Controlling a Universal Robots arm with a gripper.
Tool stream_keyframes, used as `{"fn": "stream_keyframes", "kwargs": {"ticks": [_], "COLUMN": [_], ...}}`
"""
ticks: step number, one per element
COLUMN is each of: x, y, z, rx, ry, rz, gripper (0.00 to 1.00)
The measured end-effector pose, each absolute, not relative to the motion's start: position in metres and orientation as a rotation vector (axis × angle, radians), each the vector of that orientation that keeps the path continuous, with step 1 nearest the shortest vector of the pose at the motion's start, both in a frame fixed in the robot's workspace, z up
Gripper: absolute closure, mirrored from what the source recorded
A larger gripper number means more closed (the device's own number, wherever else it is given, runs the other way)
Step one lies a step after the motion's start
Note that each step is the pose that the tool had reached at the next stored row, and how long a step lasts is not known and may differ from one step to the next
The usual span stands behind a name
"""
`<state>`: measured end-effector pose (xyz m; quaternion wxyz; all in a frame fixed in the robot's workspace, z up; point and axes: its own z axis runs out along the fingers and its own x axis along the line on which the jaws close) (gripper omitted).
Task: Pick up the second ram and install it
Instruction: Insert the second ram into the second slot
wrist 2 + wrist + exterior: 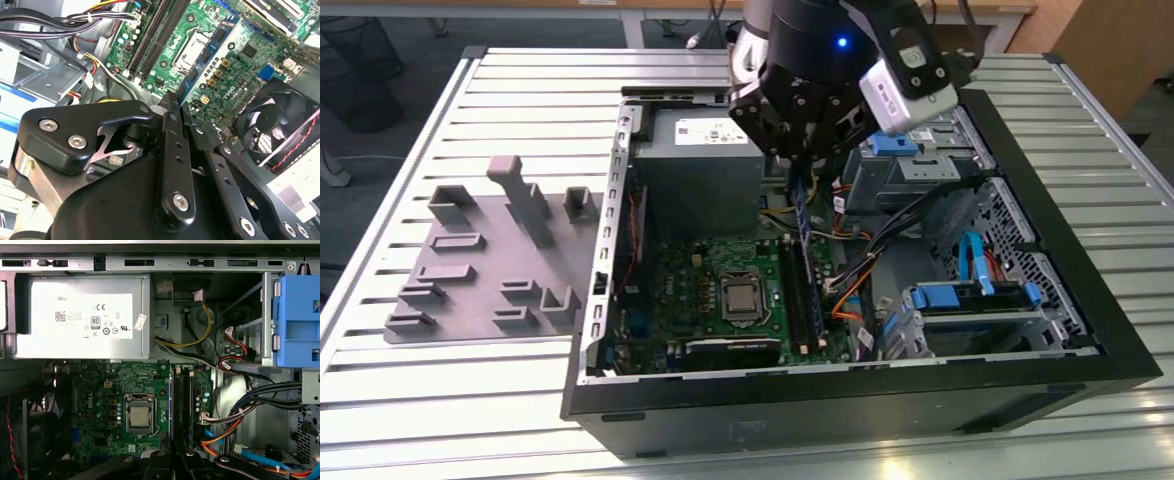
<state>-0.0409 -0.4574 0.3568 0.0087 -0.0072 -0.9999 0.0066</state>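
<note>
The arm hangs over the open case [854, 400], which lies on its side on the slatted desk [440, 400]. The pincer [798, 160] is closed on the ram [801, 215], a thin blue stick held edge-on, hanging down from the fingertips toward the motherboard [694, 290]. In the exterior view the ram's lower end sits just above the near end of the black slots [803, 295], right beside the CPU socket [740, 296] (close, but whether it touches the slot, I can't tell).

In the second wrist view the fingers [172, 145] press together on the stick's thin blue edge [187, 92], with the slots [155, 37] further on and the fan [277, 125] off to one side. The first wrist view looks along the board: fingertips [186, 456] at the near edge, the slot pair [183, 405] running away from them, the socket [140, 416] beside those, and the grey power supply [80, 315] beyond.

On the exterior view's left, a grey holder [494, 260] with upright pegs sits on the desk, well apart from the case. Blue drive brackets [961, 297] and a bundle of cables [907, 225] fill the case's other half, on the exterior view's right.
</note>
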Motion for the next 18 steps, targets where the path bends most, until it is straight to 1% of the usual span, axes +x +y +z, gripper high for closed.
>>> {"fn": "stream_keyframes", "kwargs": {"ticks": [12, 18], "x": [-0.039, -0.039], "y": [-0.458, -0.458], "z": [0.342, 0.341], "rx": [-0.008, -0.008], "ry": [-3.114, -3.114], "rz": [0.023, 0.023], "gripper": [0.86, 0.86]}}
